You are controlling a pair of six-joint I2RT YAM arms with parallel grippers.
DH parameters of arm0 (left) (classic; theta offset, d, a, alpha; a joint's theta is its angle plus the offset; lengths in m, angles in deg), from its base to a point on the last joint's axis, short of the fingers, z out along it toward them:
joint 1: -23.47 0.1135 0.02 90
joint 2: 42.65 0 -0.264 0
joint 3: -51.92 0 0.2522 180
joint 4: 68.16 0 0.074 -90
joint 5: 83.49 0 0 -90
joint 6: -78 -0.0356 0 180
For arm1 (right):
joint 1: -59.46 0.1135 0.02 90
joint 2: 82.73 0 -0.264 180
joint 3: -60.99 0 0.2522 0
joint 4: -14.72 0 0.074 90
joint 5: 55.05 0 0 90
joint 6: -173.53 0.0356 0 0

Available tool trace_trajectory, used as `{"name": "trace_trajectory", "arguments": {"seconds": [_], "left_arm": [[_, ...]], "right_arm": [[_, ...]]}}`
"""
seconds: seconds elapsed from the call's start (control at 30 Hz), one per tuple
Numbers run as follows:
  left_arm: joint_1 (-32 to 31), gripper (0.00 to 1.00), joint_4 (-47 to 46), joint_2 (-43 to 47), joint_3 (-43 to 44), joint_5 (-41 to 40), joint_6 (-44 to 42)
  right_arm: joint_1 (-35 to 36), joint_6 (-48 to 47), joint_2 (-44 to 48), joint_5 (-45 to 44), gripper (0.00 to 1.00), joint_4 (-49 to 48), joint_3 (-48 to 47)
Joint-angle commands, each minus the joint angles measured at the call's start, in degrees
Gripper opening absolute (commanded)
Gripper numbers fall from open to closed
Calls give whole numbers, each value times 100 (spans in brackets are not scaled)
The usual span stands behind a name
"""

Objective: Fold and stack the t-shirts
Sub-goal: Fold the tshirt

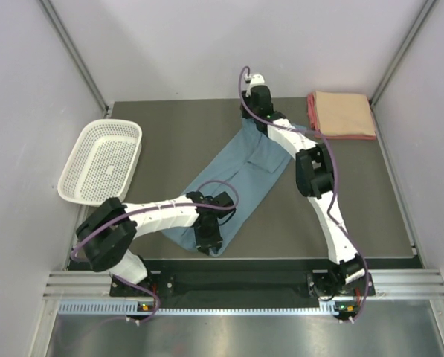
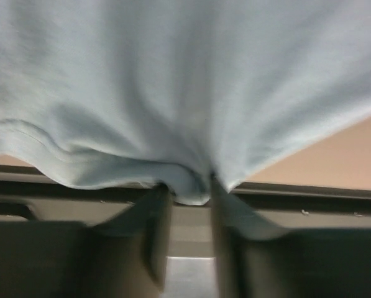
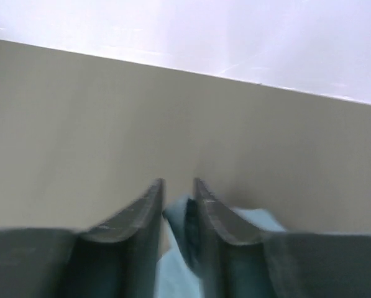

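Jaws of left tool [image 2: 188, 186] stand apart around blue-grey t-shirt [image 2: 185, 93] hem; right tool's stand slightly apart around it.

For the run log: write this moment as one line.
blue-grey cloth t-shirt: stretched diagonally between grippers | left gripper: hem in jaws, grip unclear | right gripper: slightly open around far end | folded peach t-shirt: far-right corner

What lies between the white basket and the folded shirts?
The blue shirt, stretched out under the right arm, as the top view shows.
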Motion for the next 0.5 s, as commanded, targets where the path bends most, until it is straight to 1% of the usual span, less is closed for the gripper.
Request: {"name": "trace_trajectory", "arguments": {"seconds": [0.0, 0.03, 0.1, 0.13, 0.2, 0.23, 0.27, 0.33, 0.37, 0.43, 0.47], "left_arm": [[-35, 43, 39, 395, 450, -299, -71], [-35, 50, 83, 491, 521, -371, -133], [-35, 57, 328, 685, 845, -678, -334], [-26, 60, 373, 729, 978, -775, -431], [-26, 64, 505, 738, 1416, -960, -756], [-17, 66, 531, 712, 1567, -1196, -862], [-8, 68, 532, 625, 1725, -1302, -1080], [62, 72, 419, 510, 2155, -1505, -1362], [219, 73, 365, 353, 2305, -1497, -1738], [439, 76, 216, 159, 2788, -1532, -2091], [727, 78, 102, -59, 2938, -1436, -2493]], "right_arm": [[29, 197, -26, -67, 32, -175, -532], [29, 171, 0, -67, 43, 61, -663], [12, 127, 228, -58, 59, 448, -665], [-32, 126, 307, -67, 69, 615, -682], [-85, 153, 597, 20, 76, 941, -664], [-120, 205, 703, 21, 86, 1238, -656], [-190, 232, 912, 4, 91, 1441, -647], [-348, 363, 1124, -75, 100, 1967, -603], [-401, 442, 1343, -76, 100, 2145, -568], [-568, 732, 1634, -85, 100, 2609, -297], [-621, 820, 1957, -76, 100, 2717, -139]]}}
